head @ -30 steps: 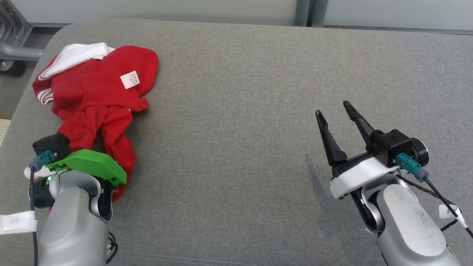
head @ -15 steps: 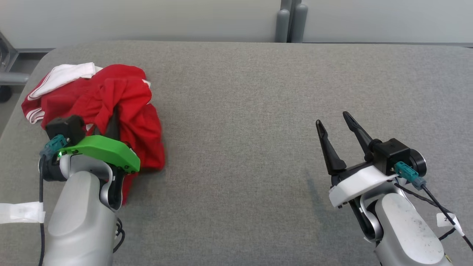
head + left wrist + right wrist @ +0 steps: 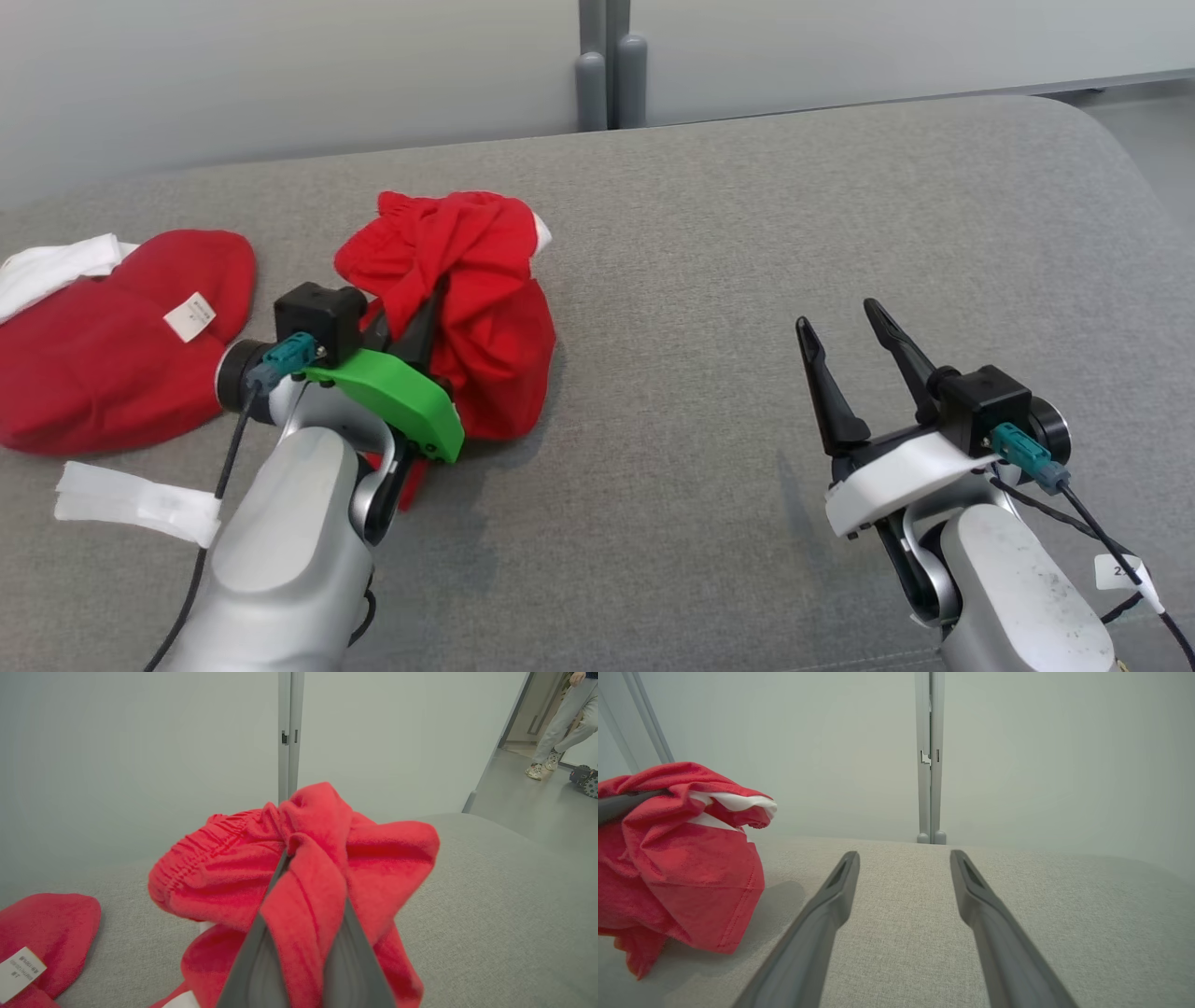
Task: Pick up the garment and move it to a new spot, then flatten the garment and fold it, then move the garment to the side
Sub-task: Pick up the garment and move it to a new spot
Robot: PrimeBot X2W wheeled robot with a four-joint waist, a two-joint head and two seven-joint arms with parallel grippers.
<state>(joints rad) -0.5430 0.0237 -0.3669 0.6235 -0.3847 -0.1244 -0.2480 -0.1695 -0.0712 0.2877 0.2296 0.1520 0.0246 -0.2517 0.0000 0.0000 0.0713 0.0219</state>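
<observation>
Garment (image 3: 476, 271) lifted off pile (image 3: 93, 373), left claw (image 3: 431, 303); left wrist view: person's legs (image 3: 556, 723).

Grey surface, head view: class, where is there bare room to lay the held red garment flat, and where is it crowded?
Free: the wide middle of the grey surface, between the held red garment and the open right tool, and the far right corner beyond that tool. Crowded: the left end, where a second red garment lies beside the left tool.

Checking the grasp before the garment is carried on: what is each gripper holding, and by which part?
Left gripper pinches a bunched fold of the red garment; right gripper open, empty.
</observation>
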